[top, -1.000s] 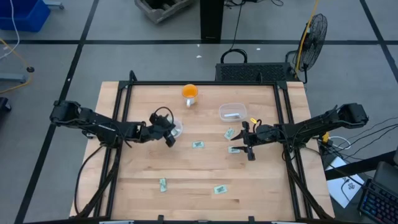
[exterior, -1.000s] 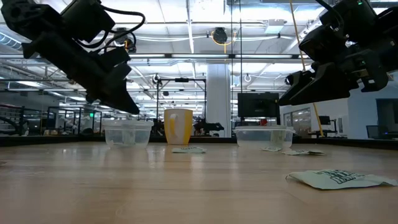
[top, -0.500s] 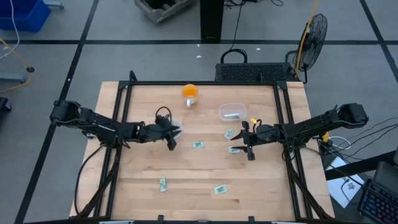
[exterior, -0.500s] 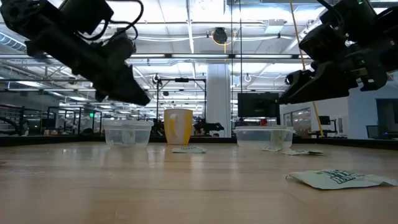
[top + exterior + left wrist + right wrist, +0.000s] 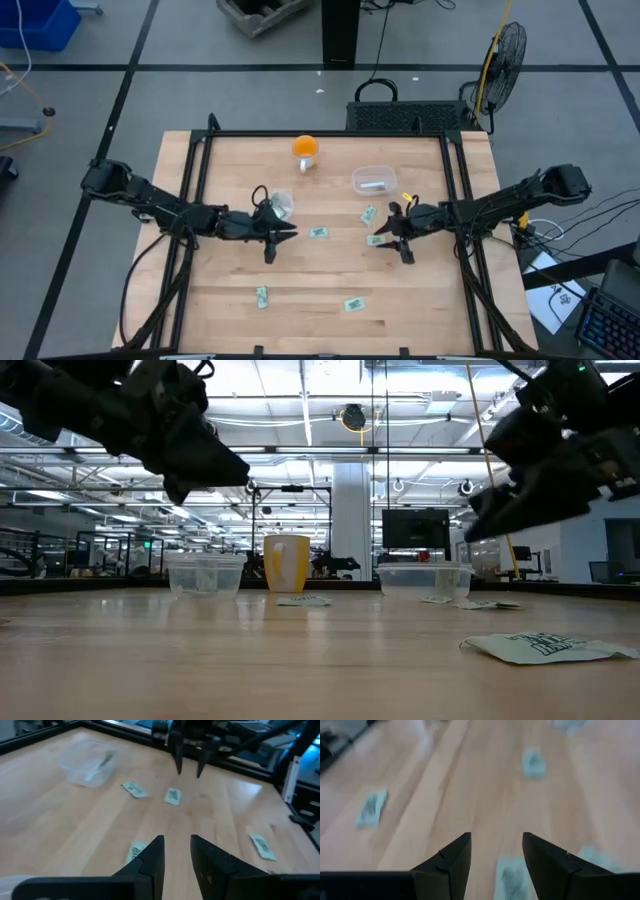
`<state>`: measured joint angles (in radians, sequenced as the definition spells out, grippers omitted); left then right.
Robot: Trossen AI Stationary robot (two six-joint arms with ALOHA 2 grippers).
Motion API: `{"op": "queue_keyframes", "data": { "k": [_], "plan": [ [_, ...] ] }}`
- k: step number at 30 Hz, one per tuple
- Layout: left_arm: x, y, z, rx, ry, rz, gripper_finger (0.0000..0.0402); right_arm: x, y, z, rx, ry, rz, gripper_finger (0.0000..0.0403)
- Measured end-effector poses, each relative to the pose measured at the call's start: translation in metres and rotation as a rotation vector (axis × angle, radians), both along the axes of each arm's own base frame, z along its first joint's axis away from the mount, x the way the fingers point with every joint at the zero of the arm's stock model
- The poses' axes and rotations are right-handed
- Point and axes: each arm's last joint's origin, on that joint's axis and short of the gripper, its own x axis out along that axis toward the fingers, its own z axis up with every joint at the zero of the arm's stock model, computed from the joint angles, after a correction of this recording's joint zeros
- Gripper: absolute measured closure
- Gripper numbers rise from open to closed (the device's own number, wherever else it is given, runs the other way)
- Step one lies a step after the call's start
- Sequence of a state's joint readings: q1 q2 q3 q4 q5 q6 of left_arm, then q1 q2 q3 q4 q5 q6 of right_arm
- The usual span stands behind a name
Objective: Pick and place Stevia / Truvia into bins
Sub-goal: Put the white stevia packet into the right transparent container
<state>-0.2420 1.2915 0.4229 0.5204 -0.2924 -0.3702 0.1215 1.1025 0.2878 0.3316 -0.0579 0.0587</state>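
While both arms hang over the wooden table (image 5: pixel 230 290), the left gripper (image 5: pixel 283 236), jaws a little apart and empty, aims at a small green and white paper packet (image 5: pixel 319 232). The right gripper (image 5: pixel 391 236), jaws apart, hangs over another packet (image 5: pixel 376 240). Next each must go down and pinch. The round clear cup (image 5: pixel 281 204) and clear plastic tub (image 5: pixel 373 180) sit near; an orange mug (image 5: pixel 305 147) stands well away.

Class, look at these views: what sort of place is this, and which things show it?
Probably a robotics lab or workshop: a framed wooden table carrying two robot arms, a floor fan beside it, and a monitor under industrial ceiling lights.
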Motion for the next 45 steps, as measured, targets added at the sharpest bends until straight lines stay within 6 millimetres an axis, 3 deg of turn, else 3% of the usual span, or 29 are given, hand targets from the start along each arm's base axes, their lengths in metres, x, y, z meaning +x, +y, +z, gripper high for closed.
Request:
{"op": "queue_keyframes", "data": {
  "k": [5, 13, 22, 32, 36, 45],
  "plan": [
    [-0.001, -0.004, 0.0, 0.021, -0.004, 0.029, 0.0304, -0.002, 0.004, -0.015, 0.003, 0.127, -0.001, 0.0232],
    [-0.001, -0.003, 0.0, 0.072, 0.001, 0.016, 0.0305, 0.002, 0.0, -0.037, -0.165, 0.224, -0.077, 0.0232],
    [-0.001, -0.002, 0.0, 0.182, 0.009, 0.001, 0.0305, 0.012, 0.001, -0.044, -0.095, 0.174, -0.131, 0.0229],
    [0.002, 0.011, 0.0, 0.199, 0.016, 0.05, 0.0304, 0.012, 0.001, -0.055, -0.052, 0.231, -0.188, 0.0201],
    [0.002, 0.017, 0.0, 0.199, 0.019, 0.075, 0.0304, 0.011, 0.003, -0.055, -0.053, 0.238, -0.183, 0.0221],
    [0.003, 0.026, 0.0, 0.198, 0.022, 0.109, 0.0304, 0.013, 0.005, -0.053, -0.046, 0.198, -0.161, 0.0313]
  ]
}}
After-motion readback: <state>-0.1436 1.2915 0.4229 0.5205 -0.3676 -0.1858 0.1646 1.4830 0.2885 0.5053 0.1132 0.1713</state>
